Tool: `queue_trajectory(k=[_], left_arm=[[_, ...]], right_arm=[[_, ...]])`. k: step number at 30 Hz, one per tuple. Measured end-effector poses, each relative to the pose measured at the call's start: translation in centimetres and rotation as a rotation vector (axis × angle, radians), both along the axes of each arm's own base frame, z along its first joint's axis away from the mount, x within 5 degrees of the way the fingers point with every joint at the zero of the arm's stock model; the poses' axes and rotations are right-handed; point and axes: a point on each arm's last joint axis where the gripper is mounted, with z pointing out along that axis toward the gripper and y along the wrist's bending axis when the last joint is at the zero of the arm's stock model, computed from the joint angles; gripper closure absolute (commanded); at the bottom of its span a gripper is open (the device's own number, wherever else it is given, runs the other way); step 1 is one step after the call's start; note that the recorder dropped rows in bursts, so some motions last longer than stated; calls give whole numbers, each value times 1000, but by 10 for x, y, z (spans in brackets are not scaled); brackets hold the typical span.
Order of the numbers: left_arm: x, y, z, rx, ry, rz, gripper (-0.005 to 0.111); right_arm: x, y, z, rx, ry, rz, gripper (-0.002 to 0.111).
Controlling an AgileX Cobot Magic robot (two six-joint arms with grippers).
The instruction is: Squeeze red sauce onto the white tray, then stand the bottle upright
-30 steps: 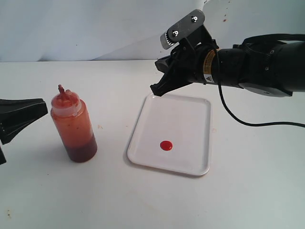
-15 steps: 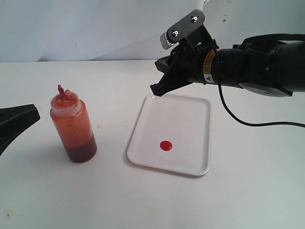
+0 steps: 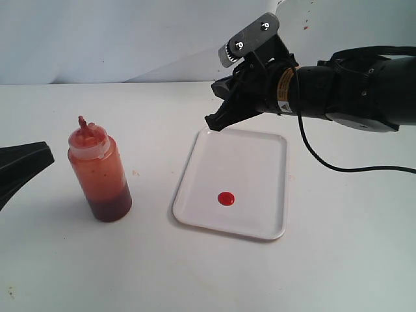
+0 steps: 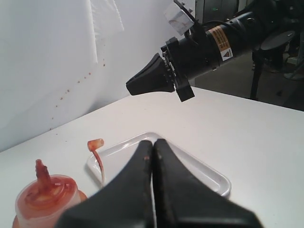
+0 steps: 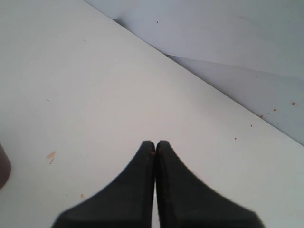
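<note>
left gripper: drawn back from bottle since a second ago, jaws pressed together, nothing held. right gripper: unmoved, poised above far edge of white tray, closed, empty. bottle stood upright left of tray; red sauce blob laid on tray.

The right arm is showing a matte black shell, with a yellow label wrapping its wrist. A grey bracket with two screws is sitting on top, and a thin black cable is trailing below. The right gripper and left gripper are tapering into black wedges.
</note>
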Motion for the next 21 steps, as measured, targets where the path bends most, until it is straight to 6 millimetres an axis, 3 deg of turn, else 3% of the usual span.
queue_trajectory(k=[8,16,21], left_arm=[[-29,-7,24,76,-113,94,107],[-83,-2,42,-176,-98,381,107],[-102,13,30,-283,-145,507,107]], right_arm=[[0,0,0,0,0,0,108],[0,0,0,0,0,0,108],[0,0,0,0,0,0,108]])
